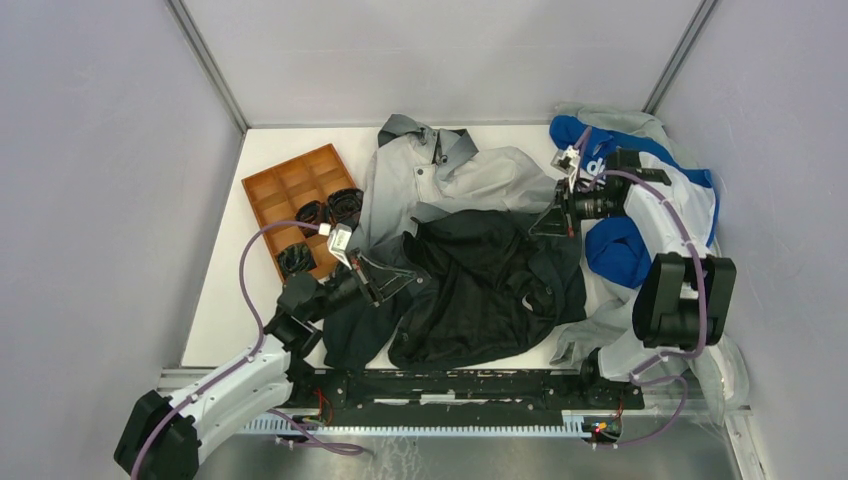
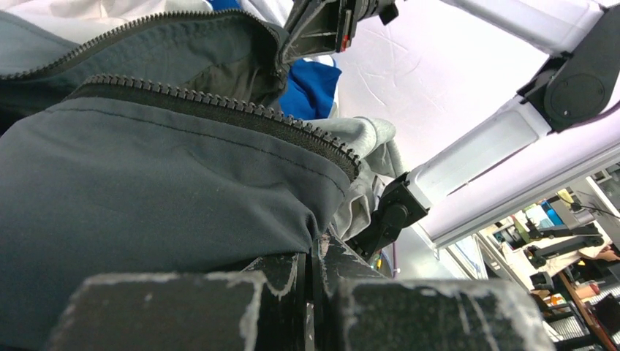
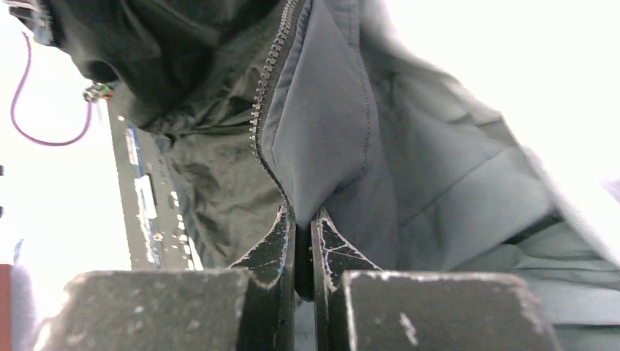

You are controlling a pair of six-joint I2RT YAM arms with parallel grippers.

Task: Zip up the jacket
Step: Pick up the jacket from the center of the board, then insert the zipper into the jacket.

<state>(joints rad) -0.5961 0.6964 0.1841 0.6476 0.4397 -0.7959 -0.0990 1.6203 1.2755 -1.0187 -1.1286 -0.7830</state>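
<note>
Edges of the jacket [image 1: 470,285] tight in left jaws and right jaws (zipper teeth [image 3: 267,88] alongside)

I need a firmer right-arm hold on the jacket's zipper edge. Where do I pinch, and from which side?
Pinch the flat strip beside the zipper teeth, about where the right gripper is shut on the jacket. Come at the edge head-on, a finger on each face: the cloth folds thin there and the teeth likely stiffen it.
</note>
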